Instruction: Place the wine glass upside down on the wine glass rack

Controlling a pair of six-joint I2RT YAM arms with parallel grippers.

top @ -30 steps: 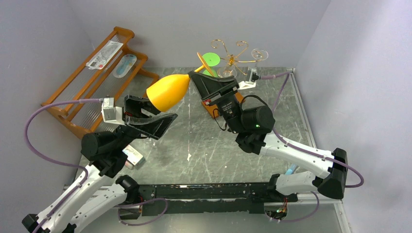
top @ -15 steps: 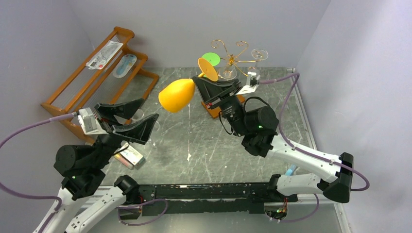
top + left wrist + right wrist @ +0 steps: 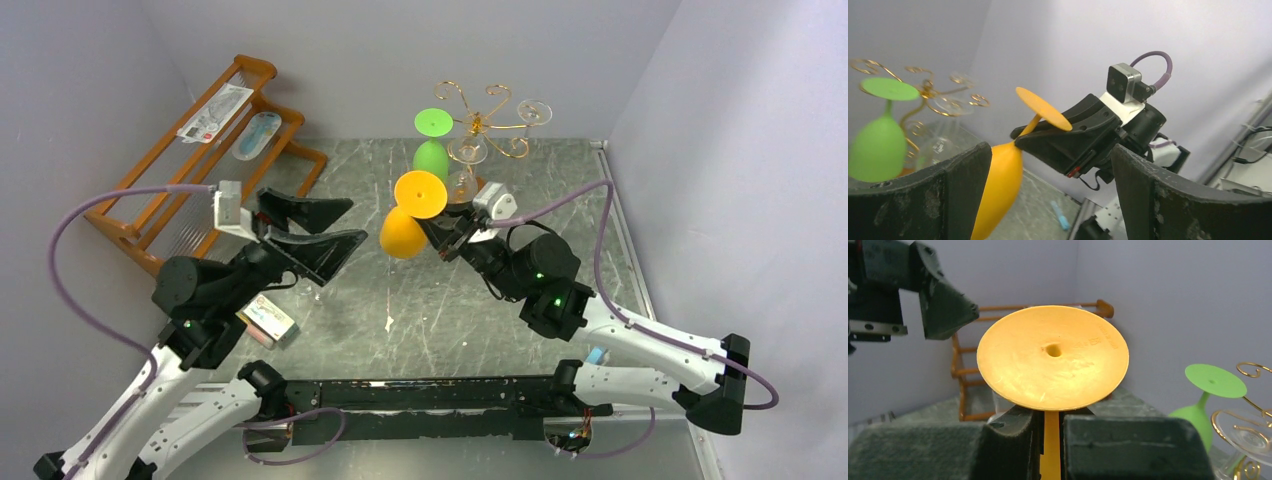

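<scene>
The orange wine glass (image 3: 404, 232) hangs in the air over the table's middle, bowl down and foot (image 3: 420, 193) up. My right gripper (image 3: 438, 226) is shut on its stem (image 3: 1050, 440), just under the foot (image 3: 1053, 357). My left gripper (image 3: 356, 222) stands open to the left of the bowl (image 3: 998, 190), apart from it. The wine glass rack (image 3: 482, 122), of gold wire, stands at the back. A green glass (image 3: 431, 152) and a clear glass (image 3: 466, 150) hang on it upside down.
A wooden slatted shelf (image 3: 200, 160) with packets on it leans at the back left wall. A small box (image 3: 268, 322) lies near the left arm. A blue item (image 3: 598, 352) lies by the right arm's base. Walls close in on three sides.
My left gripper opened and let go of the orange bowl. My right gripper turned the glass foot-up and brought it nearer, away from the rack.
</scene>
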